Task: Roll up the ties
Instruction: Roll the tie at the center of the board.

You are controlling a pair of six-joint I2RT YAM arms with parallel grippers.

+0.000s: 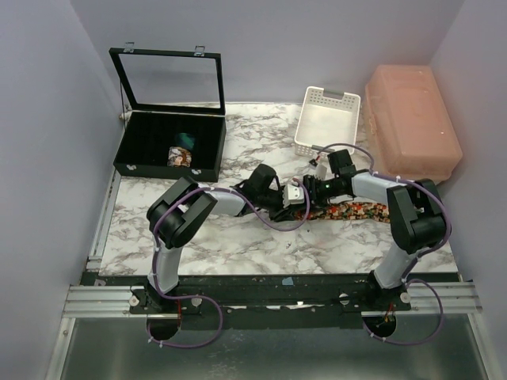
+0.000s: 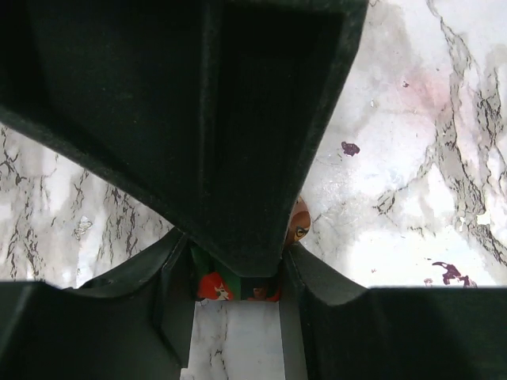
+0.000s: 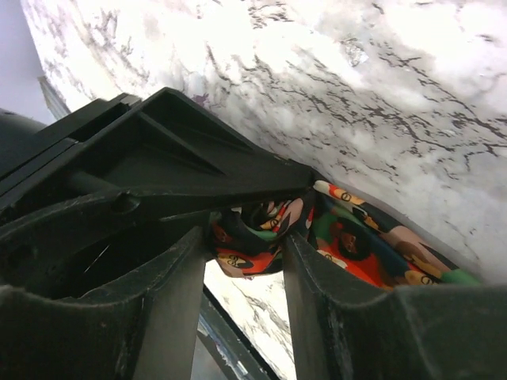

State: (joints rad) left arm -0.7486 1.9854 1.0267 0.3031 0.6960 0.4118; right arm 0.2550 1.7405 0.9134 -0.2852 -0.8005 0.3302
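Inside the pinching right claw sits the dark floral-print fabric necktie, trailing lengthwise rightward behind it. Grip of left claw: on the necktie too.

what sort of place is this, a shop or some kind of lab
Most likely a robot lab test cell: two arms bolted to a rail at a marble-print table, plain walls boxing it in, and staged props, a tie, a black case, a white basket.
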